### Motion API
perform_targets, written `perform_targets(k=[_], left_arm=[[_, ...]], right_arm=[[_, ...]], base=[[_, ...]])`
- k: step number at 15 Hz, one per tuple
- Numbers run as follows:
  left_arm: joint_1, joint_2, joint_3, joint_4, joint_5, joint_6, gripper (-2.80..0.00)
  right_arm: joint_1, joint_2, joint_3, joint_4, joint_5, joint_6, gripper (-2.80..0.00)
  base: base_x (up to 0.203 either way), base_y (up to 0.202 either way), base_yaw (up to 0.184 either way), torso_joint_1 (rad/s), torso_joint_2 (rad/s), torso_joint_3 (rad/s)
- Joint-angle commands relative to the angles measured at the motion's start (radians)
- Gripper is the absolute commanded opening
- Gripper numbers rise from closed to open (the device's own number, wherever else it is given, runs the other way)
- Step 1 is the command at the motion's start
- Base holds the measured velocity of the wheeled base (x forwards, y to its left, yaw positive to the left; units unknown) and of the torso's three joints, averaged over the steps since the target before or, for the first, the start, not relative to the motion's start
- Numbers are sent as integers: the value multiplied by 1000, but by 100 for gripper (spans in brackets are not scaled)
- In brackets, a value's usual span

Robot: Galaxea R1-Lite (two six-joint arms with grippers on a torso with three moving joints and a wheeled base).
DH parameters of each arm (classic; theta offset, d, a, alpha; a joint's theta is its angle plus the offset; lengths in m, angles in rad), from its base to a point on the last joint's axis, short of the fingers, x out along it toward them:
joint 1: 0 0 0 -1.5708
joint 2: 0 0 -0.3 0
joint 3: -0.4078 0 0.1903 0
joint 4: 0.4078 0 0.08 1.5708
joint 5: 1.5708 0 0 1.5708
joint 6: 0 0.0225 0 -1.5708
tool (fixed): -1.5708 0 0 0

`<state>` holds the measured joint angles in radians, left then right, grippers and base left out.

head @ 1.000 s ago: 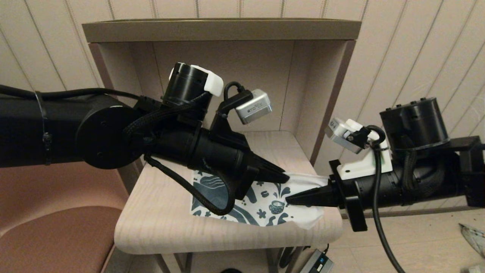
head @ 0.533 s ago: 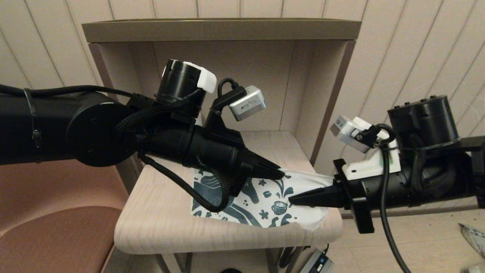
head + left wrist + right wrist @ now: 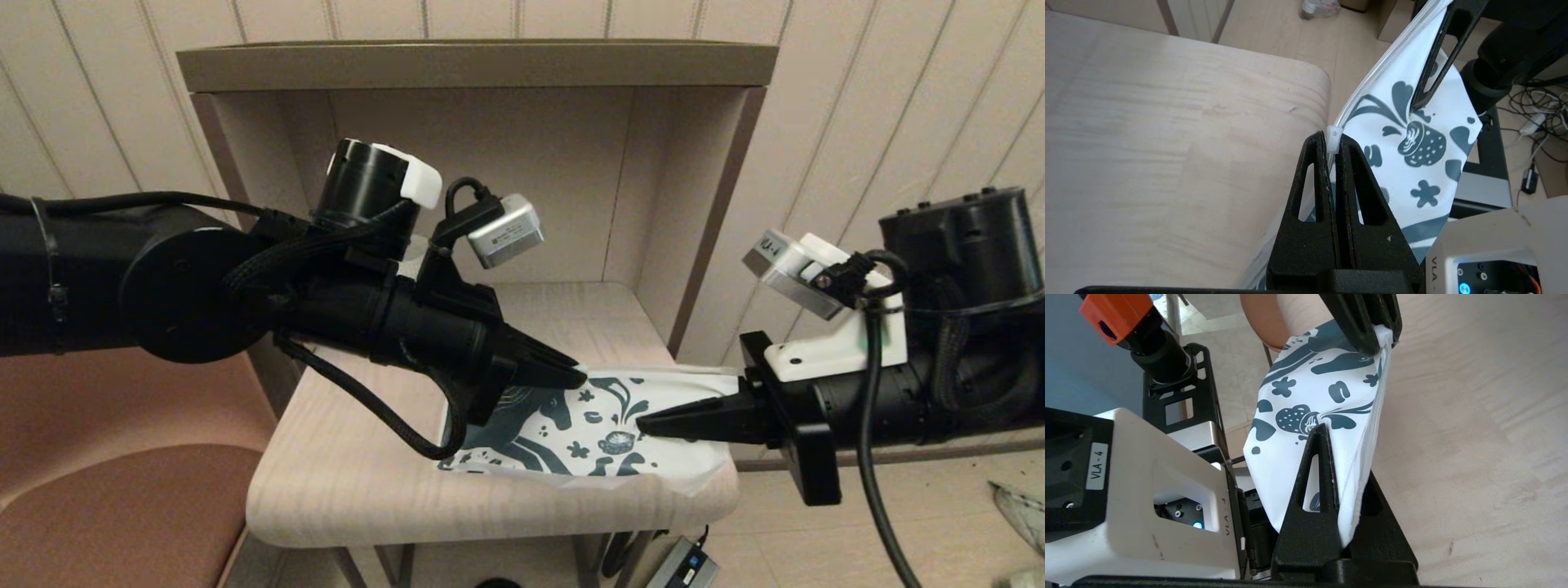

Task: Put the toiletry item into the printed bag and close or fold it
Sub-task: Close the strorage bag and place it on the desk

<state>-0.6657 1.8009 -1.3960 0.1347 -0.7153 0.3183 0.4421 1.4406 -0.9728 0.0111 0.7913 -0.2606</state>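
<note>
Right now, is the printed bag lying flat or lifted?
Partly lifted. Left tool pinches the printed bag at its zip slider; right tool clamps its other end; the table carries the bag's lower edge.

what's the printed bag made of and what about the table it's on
The printed bag looks like thin, matte white fabric or soft plastic film: it drapes and creases between the left gripper and right gripper, both pinching it. Its top edge seems a clear plastic zip strip with a small slider. The table looks like pale wood or wood-grain laminate, smooth, with visible grain lines.
</note>
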Motion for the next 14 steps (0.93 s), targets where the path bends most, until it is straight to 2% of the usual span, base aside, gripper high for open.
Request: perform_targets(k=[1, 11, 14], left_arm=[[2, -14, 0, 0, -4, 4, -280], [97, -54, 59, 2, -10, 10, -280], [126, -65, 77, 2, -13, 32, -280]], right_arm=[[1, -16, 2, 0, 5, -2, -280], [-2, -49, 3, 1, 5, -1, -280], [-3, -60, 3, 1, 5, 0, -280]], base=[[0, 0, 0, 0, 0, 0], [0, 0, 0, 0, 0, 0], [0, 0, 0, 0, 0, 0]])
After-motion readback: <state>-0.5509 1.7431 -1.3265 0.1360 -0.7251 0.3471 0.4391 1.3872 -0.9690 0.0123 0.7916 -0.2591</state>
